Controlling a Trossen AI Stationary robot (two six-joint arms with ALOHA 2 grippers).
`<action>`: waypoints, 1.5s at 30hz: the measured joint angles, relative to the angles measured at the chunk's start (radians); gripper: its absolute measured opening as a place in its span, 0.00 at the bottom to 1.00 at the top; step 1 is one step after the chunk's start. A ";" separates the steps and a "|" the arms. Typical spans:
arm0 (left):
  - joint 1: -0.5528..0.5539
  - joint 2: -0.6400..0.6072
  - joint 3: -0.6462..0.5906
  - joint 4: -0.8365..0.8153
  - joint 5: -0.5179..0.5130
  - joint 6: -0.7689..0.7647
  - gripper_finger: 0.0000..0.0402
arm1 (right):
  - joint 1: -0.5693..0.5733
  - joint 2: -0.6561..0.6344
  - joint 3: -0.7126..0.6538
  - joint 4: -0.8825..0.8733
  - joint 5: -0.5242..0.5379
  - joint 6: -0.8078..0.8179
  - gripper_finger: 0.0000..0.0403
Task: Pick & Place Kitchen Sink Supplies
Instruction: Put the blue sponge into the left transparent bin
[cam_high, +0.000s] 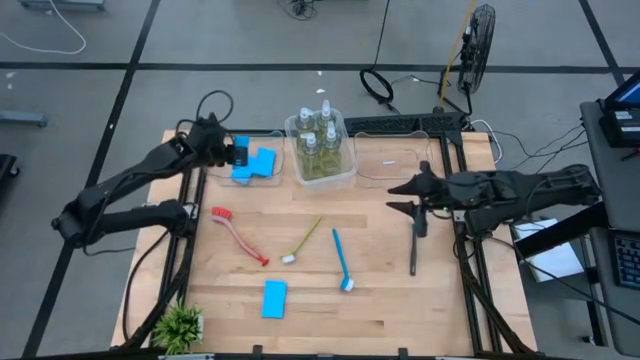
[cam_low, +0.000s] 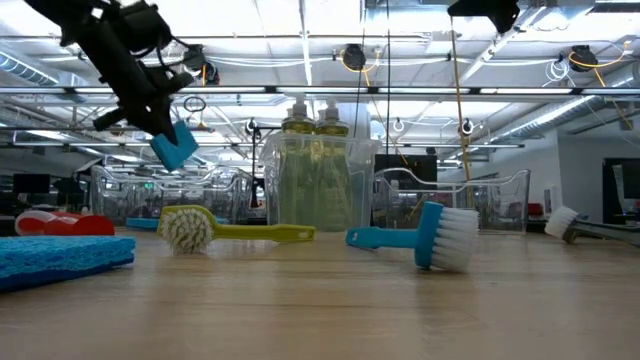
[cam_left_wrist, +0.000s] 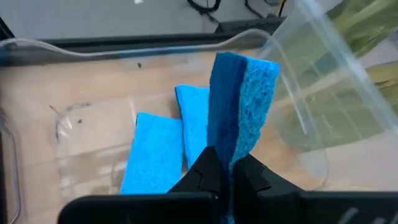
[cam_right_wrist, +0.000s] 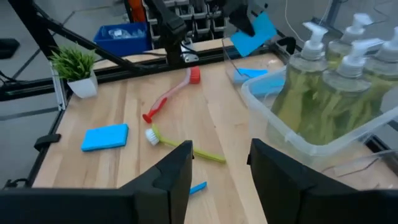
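My left gripper (cam_high: 236, 152) is shut on a blue sponge (cam_left_wrist: 239, 106) above a clear bin (cam_left_wrist: 124, 46) at the table's far left. Two more blue sponges (cam_left_wrist: 155, 155) lie in that bin. On the table lie another blue sponge (cam_high: 274, 298) and red (cam_high: 238, 235), yellow-green (cam_high: 303, 240), blue (cam_high: 342, 260) and dark grey (cam_high: 413, 245) brushes. Pump bottles (cam_high: 320, 140) stand in the middle bin. My right gripper (cam_right_wrist: 221, 168) hangs open above the table's right part, over the dark grey brush's far end, touching nothing. My left gripper pinches the sponge's near end (cam_left_wrist: 231, 149) between its two fingers, one on each broad face. The fingers slant down toward the table's far side. The sponge sticks out beyond the fingertips (cam_low: 175, 145), lifted clear above the bin and the sponges in it.
A third clear bin (cam_high: 395, 160) stands right of the bottle bin. A small green potted plant (cam_high: 180, 325) sits at the near left corner. Bare wood shows at the near right of the table.
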 joint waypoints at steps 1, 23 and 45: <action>0.012 0.018 0.000 0.003 0.008 0.009 0.02 | 0.000 -0.011 0.000 -0.005 0.000 -0.001 0.37; 0.135 0.343 0.000 0.167 0.131 0.094 0.02 | 0.000 -0.099 -0.092 0.041 0.002 0.038 0.36; 0.153 0.373 0.000 0.163 0.155 0.112 0.23 | 0.000 -0.351 -0.292 0.154 0.004 0.077 0.36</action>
